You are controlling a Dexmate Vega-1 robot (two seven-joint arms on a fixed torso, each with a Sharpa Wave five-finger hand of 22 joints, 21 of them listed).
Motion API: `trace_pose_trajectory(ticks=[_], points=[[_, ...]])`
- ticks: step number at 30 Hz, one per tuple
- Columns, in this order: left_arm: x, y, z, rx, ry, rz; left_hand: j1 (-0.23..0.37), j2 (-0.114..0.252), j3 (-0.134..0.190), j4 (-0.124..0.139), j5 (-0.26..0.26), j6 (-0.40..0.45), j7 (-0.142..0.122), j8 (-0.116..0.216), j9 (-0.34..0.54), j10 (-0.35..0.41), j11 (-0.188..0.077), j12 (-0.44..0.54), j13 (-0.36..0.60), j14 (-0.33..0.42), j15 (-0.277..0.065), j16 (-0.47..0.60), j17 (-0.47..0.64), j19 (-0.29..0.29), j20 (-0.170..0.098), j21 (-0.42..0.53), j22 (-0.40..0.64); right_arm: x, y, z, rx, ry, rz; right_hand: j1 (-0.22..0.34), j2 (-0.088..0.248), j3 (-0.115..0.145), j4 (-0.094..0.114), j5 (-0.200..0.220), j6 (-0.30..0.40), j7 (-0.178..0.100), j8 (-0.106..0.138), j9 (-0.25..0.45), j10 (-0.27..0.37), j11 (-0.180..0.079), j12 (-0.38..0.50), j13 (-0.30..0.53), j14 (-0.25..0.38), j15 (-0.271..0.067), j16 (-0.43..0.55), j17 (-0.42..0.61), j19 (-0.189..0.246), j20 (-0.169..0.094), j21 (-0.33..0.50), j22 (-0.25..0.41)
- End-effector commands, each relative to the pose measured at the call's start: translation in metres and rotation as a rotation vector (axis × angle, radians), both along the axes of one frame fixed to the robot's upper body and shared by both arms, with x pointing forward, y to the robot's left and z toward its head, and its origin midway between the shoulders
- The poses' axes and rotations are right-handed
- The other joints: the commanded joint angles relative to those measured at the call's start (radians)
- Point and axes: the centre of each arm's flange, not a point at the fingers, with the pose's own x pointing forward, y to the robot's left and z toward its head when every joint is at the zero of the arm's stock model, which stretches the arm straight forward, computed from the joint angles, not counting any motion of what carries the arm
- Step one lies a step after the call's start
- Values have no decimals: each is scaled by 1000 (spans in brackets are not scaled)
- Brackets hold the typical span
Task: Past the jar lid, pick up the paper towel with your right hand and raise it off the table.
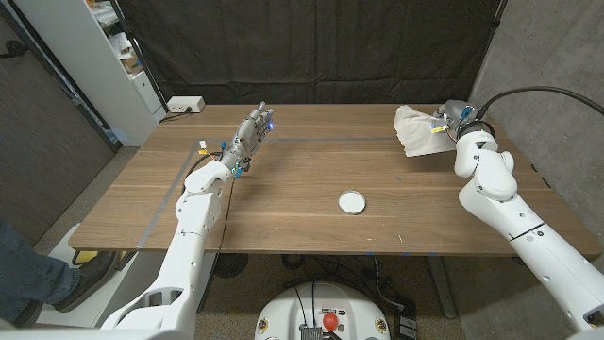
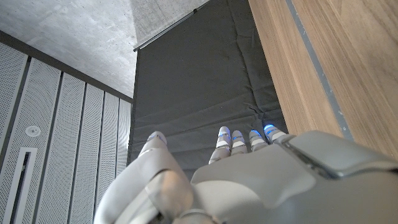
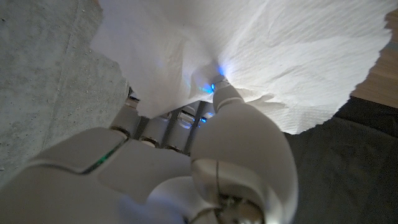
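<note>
Nearest, just right of the head view's middle, the white jar lid (image 1: 351, 201) lies flat on the worktop (image 1: 283, 212), bare wood open on every side of it. Farther back at centre left, the left robot hand (image 1: 253, 130) has its fingers straight and apart, holding nothing. In the upper right, near the worktop's far right corner, the right robot hand (image 1: 453, 118) pinches the crumpled paper towel (image 1: 413, 130); whether it clears the wood is unclear.
</note>
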Motion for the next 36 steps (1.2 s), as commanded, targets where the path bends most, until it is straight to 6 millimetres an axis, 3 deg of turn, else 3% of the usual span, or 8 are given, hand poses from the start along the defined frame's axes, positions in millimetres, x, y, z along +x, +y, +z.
trace_pose_trajectory(ticks=[1, 36], points=[[1, 2, -2, -2, 1, -5, 0, 11, 2, -7, -3, 7, 5, 5, 2, 2, -2, -1, 2, 4, 0, 2, 5, -111, 5, -2, 4, -5, 5, 5, -9, -18, 1, 10, -1, -5, 0, 3, 7, 2, -2, 5, 7, -3, 8, 4, 11, -125, -3, 5, 4, -2, -3, 4], [-1, -1, 0, 7, 0, -8, -1, 13, 1, -11, -3, 9, 4, 5, 2, 3, 0, -1, 2, 5, 1, 2, 5, -110, 4, -2, 4, -10, 6, 9, -24, -30, 9, 12, 1, -12, 2, 4, 14, 2, -6, 7, 14, -2, 6, 5, 18, -125, -10, 13, 6, -2, -3, 4]])
